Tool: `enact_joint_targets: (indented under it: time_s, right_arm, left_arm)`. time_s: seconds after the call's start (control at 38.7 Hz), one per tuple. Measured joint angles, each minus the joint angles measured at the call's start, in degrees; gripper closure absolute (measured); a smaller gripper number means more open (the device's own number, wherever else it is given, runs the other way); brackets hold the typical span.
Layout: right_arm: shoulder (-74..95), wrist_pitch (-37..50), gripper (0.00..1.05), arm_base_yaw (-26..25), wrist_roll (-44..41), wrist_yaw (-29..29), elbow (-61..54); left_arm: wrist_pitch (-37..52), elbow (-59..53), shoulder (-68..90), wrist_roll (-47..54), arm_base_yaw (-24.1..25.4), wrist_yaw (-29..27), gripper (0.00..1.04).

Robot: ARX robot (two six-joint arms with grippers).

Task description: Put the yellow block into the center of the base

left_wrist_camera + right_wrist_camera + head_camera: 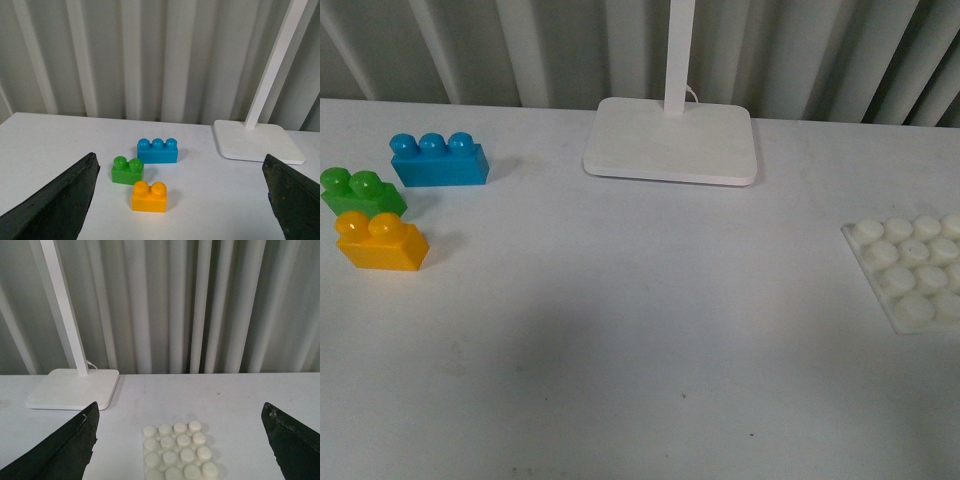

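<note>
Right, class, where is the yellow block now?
Front view: the yellow block sits far left on the table, just in front of the green block, with the base far right.

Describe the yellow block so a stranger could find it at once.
From the white lamp foot at the back of the table, look left to a cluster of three toy bricks. The yellow block is the one nearest the robot, just in front of the green brick. It alone is yellow-orange, with two studs where the blue brick has three.
</note>
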Motion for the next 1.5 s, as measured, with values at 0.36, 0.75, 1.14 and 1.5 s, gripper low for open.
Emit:
enact_joint_targets:
  time_s: [0.36,0.75,1.14,1.5]
  right_arm:
    - [0.0,0.0,0.09,0.0,0.0,0.0,0.0]
    - [1.5,-4.1,0.09,0.8,1.8,1.5,1.4]
    - [49.1,11.8,0.09,-9.1,2.3,-5.6,12.4]
    - [99.3,33.4,0.09,-12.6,-7.3,-8.9,26.5]
  left_arm:
    - [0.0,0.0,0.0,0.0,0.0,0.0,0.06]
    - [0.0,0.0,0.0,0.0,0.0,0.0,0.06]
    - [0.0,0.0,0.0,0.0,0.0,0.0,0.06]
    - [0.0,0.0,0.0,0.0,0.0,0.0,0.06]
